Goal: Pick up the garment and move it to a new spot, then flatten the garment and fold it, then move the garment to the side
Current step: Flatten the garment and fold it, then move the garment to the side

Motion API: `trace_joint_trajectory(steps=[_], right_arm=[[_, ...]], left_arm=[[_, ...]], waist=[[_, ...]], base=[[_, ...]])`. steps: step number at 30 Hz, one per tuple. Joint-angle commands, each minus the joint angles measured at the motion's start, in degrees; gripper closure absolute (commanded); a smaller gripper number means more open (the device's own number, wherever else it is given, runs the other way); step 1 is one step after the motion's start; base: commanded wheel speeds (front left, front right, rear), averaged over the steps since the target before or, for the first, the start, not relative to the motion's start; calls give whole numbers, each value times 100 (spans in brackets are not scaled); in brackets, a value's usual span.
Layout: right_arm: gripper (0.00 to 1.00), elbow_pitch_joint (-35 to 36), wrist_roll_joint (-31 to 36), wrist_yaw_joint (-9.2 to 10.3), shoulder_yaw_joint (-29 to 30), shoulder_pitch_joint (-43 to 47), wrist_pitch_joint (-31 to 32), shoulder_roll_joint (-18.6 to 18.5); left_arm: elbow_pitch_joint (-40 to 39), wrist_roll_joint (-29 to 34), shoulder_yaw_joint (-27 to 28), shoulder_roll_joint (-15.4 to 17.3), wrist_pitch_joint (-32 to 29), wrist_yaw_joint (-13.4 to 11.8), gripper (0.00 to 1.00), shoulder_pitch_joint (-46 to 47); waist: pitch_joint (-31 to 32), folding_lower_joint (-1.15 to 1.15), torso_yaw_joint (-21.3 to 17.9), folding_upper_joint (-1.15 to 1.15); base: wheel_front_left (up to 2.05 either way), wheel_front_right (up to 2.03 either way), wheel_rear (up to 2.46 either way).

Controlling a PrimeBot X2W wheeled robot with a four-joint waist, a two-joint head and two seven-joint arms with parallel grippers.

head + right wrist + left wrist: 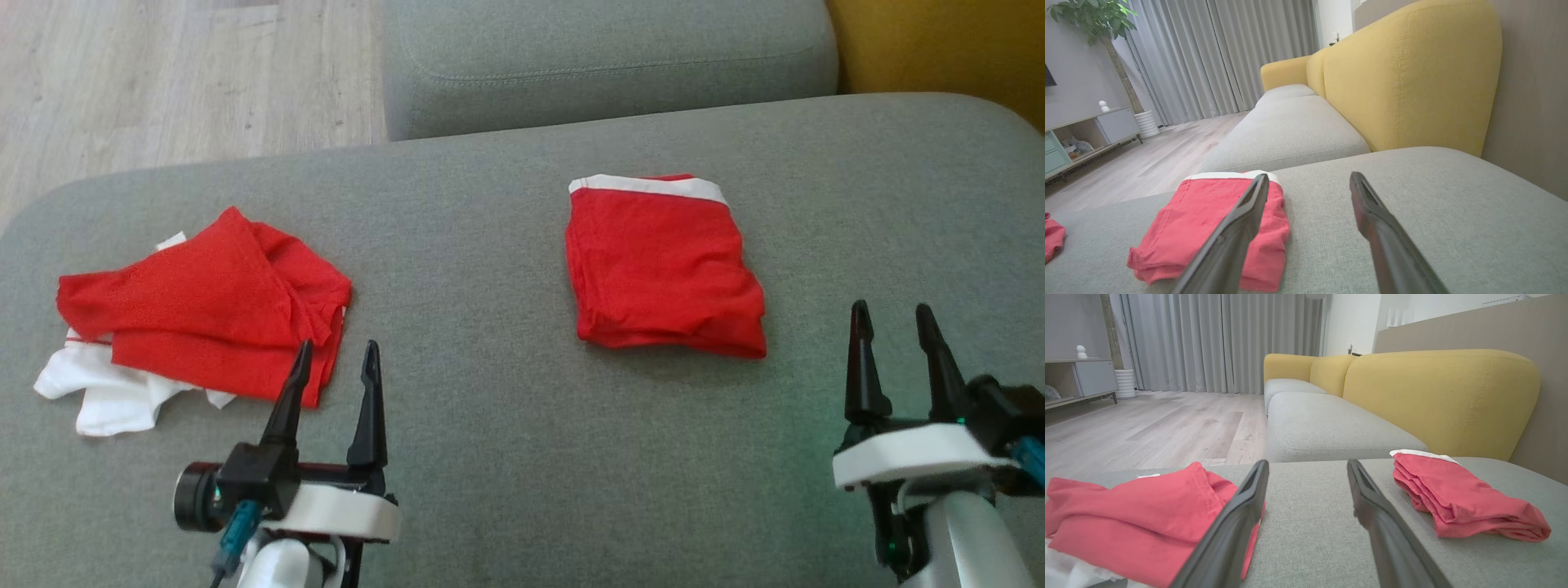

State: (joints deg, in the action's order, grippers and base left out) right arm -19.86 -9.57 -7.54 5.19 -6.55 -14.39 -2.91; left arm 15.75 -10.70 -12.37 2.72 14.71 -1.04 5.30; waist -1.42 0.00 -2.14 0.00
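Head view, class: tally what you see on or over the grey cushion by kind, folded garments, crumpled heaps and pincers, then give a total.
Folded red garment: 1
Crumpled red-and-white heap: 1
Pincers: 2, left pincer and right pincer
Total: 4

Your folded red garment [665,265]: compact rectangle, several layers, white waistband [649,186] at 12 o'clock edge, lying flat on grey cushion [506,457], 3 o'clock of its middle.

Left arm [282,565], right arm [971,535]: jaws apart, empty.
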Motion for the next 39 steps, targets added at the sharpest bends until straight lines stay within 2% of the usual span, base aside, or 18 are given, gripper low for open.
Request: trace_joint_trajectory(steps=[1,13,19,26,36,39], right_arm=[[0,254,-50,5,-161,-103,-60,-1],[0,316,-148,5,-185,-36,-61,2],[0,93,50,5,-232,-270,-60,2],[0,-581,89,5,-69,-1089,272,2],[0,-2148,-202,5,284,-2329,1018,3],[0,-2620,-20,5,342,-2621,1226,-20]], left_arm=[[-216,-39,182,17,29,-39,0,172],[-264,-40,143,16,29,-91,0,162],[-269,-3,51,16,29,-61,0,270],[-211,93,-8,16,29,37,0,537],[-172,50,-161,16,29,88,0,801],[-169,37,-193,16,29,78,0,859]], waist=[[-9,0,16,0],[-36,0,99,0],[-269,0,189,0],[-788,0,426,0],[-1202,0,765,0],[-1297,0,831,0]], base=[[0,0,0],[0,0,0],[0,0,0],[0,0,0],[0,0,0],[0,0,0]])
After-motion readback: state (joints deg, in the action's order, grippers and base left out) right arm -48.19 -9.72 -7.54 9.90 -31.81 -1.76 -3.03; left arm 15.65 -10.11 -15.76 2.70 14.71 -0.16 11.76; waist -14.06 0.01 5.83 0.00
